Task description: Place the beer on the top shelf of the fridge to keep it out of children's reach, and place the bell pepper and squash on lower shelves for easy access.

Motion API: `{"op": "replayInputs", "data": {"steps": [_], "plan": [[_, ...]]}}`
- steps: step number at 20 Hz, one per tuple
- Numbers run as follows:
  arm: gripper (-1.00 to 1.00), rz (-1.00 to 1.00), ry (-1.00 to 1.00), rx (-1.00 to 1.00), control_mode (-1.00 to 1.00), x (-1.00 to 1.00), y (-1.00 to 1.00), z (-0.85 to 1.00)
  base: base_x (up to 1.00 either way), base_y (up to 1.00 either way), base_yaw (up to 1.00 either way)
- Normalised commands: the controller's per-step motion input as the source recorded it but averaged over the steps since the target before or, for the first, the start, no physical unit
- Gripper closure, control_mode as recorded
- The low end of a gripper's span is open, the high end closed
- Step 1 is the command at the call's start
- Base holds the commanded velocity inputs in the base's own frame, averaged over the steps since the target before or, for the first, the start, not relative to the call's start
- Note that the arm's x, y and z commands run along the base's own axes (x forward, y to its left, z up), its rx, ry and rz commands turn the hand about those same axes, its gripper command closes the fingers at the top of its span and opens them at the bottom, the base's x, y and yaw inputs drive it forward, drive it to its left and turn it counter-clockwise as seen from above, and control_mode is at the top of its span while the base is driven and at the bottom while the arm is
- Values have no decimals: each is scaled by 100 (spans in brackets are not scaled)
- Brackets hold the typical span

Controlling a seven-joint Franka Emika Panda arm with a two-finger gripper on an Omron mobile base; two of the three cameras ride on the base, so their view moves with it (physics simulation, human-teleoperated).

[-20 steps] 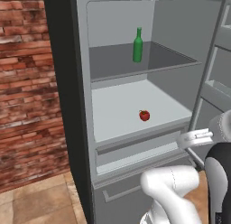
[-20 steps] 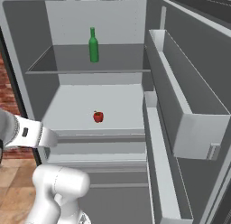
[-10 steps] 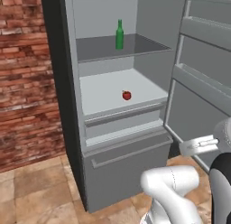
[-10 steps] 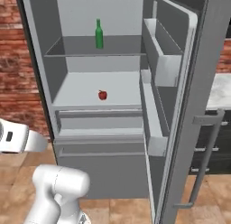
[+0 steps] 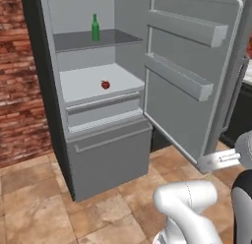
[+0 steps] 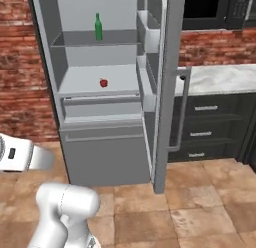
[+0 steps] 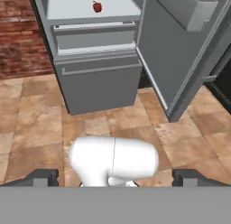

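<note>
The fridge (image 5: 108, 157) stands open, some way in front of me. The green beer (image 5: 95, 27) (image 6: 98, 27) stands upright on the dark top shelf (image 5: 74, 41) (image 6: 75, 39). The red bell pepper (image 5: 105, 84) (image 6: 103, 82) (image 7: 97, 7) rests on the pale lower shelf (image 5: 81, 83) (image 6: 82, 77) just below. The squash is out of view. My gripper (image 7: 117, 178) hangs high over the tiled floor, well back from the fridge. It is open, its fingertips (image 7: 43, 177) wide apart with nothing between them.
The fridge door (image 5: 192, 90) (image 6: 167, 92) swings out to the right, with two door bins. A brick wall (image 5: 19, 90) lies to the left. A marble counter (image 6: 220, 79) over dark cabinets (image 6: 210, 127) and a black microwave (image 6: 210, 9) are right of the fridge.
The whole picture has shifted: the base has backed away from the fridge, which now looks smaller and farther. Beer and bell pepper stay on their shelves. The gripper stays open.
</note>
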Motion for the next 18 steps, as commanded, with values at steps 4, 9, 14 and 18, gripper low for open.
{"op": "replayInputs", "data": {"steps": [4,9,14,18], "plan": [[-100,0,0,0,100,0,0,0,-16,-74,-43],[-100,0,0,0,100,0,0,0,28,-83,-41],[-100,0,0,0,100,0,0,0,69,-79,-42],[-100,0,0,0,100,0,0,0,92,-60,-35]]}}
